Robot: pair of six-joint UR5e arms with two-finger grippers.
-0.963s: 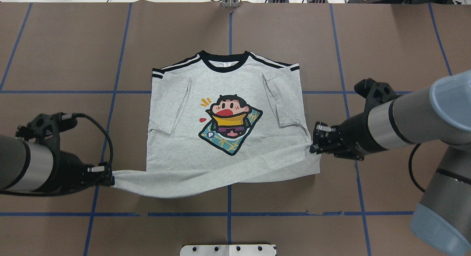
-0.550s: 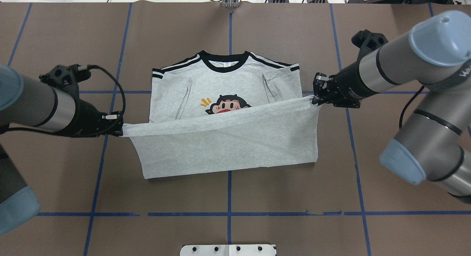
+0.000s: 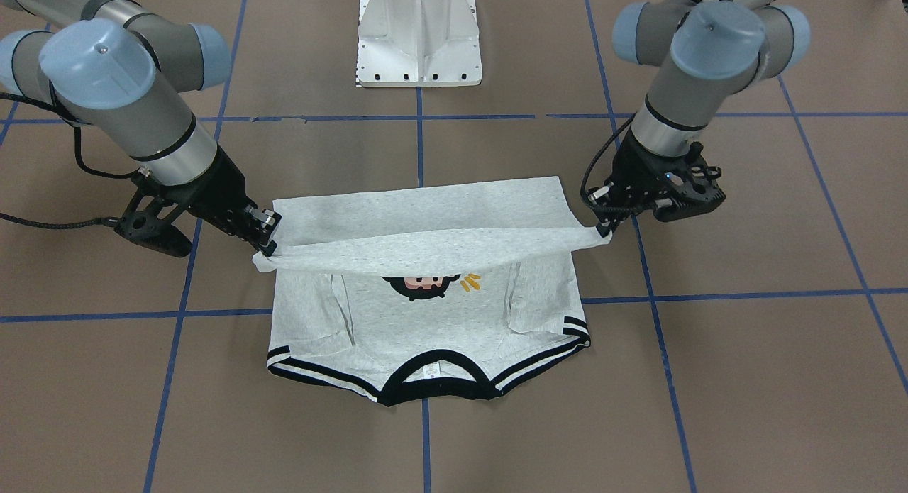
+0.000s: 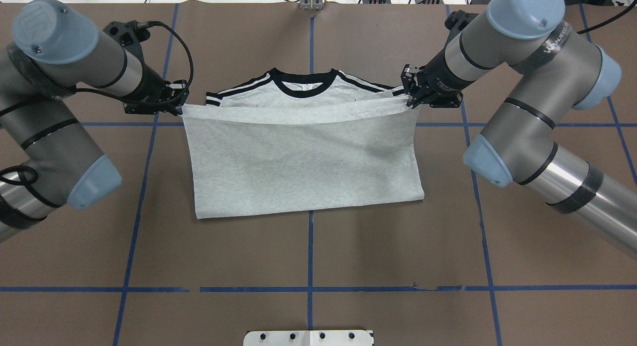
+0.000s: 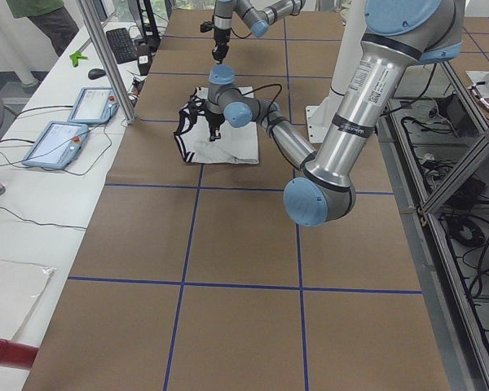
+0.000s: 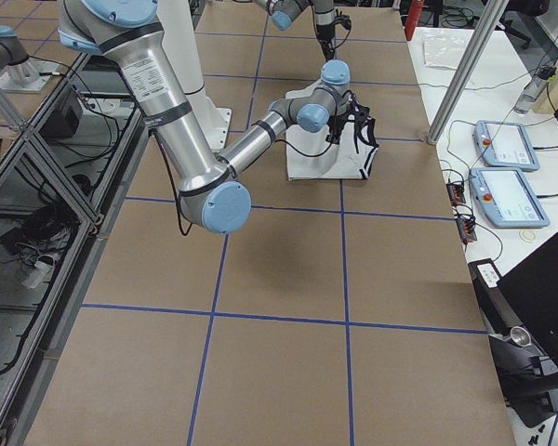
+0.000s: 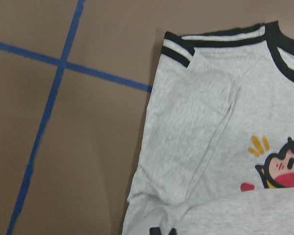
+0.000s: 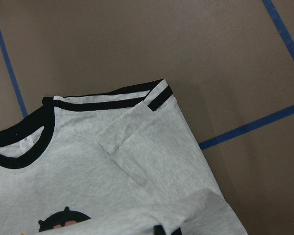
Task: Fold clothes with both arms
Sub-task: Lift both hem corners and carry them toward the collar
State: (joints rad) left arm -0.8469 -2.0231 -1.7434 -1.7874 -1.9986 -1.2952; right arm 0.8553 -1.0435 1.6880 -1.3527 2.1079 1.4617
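Note:
The grey T-shirt (image 4: 303, 157) lies face up on the brown table, collar (image 4: 304, 82) at the far side. Its lower half is lifted and carried over the front, hiding most of the cartoon print (image 3: 425, 284). My left gripper (image 4: 179, 104) is shut on one hem corner beside the left shoulder stripes. My right gripper (image 4: 412, 99) is shut on the other hem corner by the right shoulder. In the front-facing view the hem hangs taut between the left gripper (image 3: 603, 230) and the right gripper (image 3: 266, 248). The wrist views look down on the sleeves (image 7: 196, 127) (image 8: 137, 137).
The white pedestal (image 3: 418, 39) stands at the robot's side of the table. Blue tape lines (image 4: 309, 251) grid the brown surface. A side table with tablets (image 5: 65, 122) (image 6: 507, 167) runs beyond the collar edge, where part of a person (image 5: 45, 16) shows.
Both grippers have moved away from the robot toward the collar, dragging the hem over the shirt front. The print, partly visible before, is now covered in the overhead view.

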